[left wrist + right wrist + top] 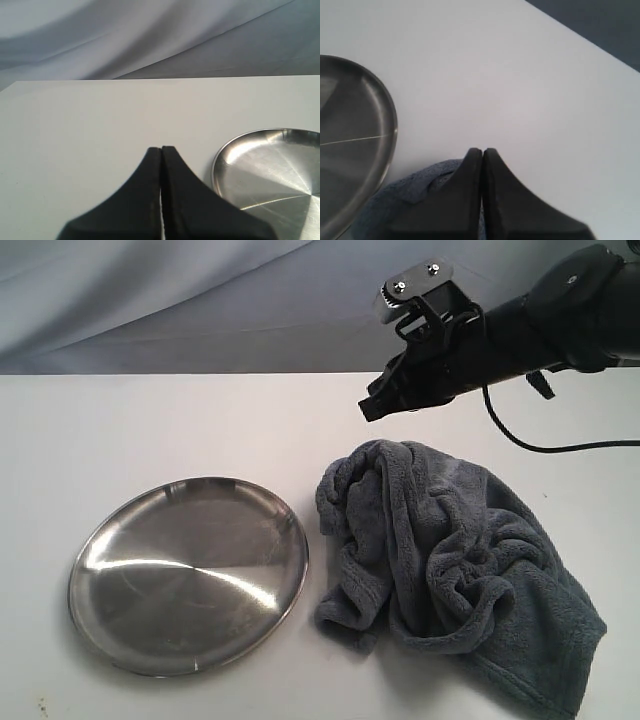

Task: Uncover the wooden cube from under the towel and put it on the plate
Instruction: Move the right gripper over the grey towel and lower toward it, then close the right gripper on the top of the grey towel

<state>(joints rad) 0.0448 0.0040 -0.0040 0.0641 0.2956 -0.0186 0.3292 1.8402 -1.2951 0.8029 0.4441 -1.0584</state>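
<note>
The blue-grey fleece towel lies crumpled in thick folds on the white table, right of the shiny steel plate. The wooden cube is hidden; no part of it shows. My right gripper hangs in the air above the towel's far edge, shut with nothing between its fingers. In the right wrist view the shut gripper sits over a towel fold, with the plate rim beside it. The left gripper is shut and empty over bare table, the plate just beside it. It is out of the exterior view.
A grey cloth backdrop hangs behind the table's far edge. A black cable droops from the right arm above the table at the right.
</note>
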